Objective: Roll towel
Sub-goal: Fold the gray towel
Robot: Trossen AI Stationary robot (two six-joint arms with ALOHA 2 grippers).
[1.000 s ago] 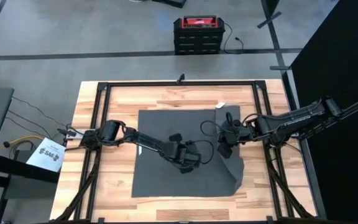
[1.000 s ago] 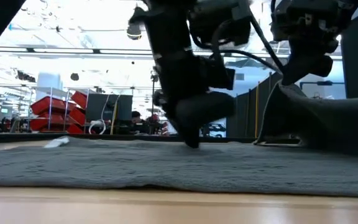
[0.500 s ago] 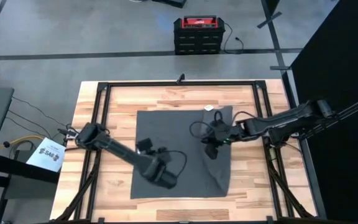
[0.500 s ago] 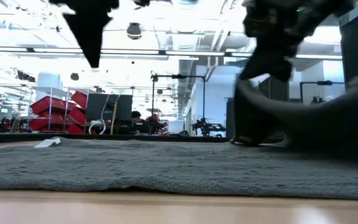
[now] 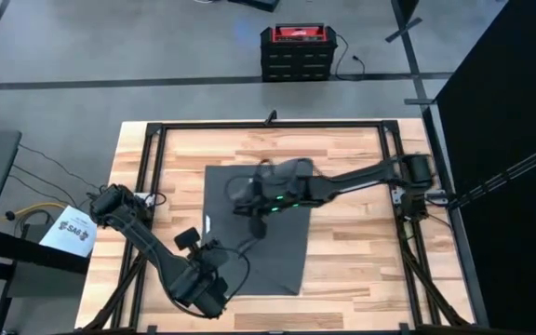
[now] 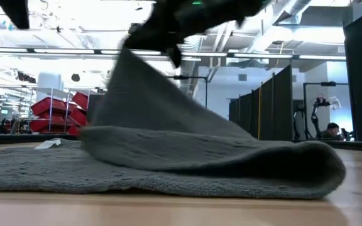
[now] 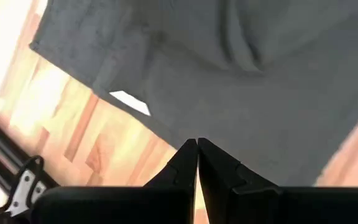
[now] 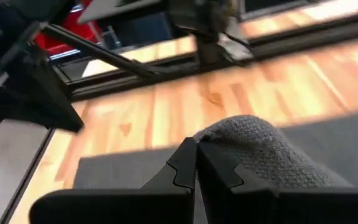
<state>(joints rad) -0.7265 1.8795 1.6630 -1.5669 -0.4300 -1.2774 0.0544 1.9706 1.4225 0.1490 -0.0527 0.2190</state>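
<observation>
On a wooden table [image 5: 361, 233] we see a dark grey towel [image 5: 259, 251], folded over itself. Our right gripper [image 5: 249, 197], stretched across, pinches its lifted edge. Our left gripper [image 5: 207, 300], fingers closed and empty, hangs at the near edge.

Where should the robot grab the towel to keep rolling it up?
Best guess: the rounded fold of the towel, on the right arm's side. There the cloth is doubled and puffs up off the table, so fingers could slide under it from that side. The right tool is shut on a lifted corner; the left tool hangs shut near the front edge.
</observation>
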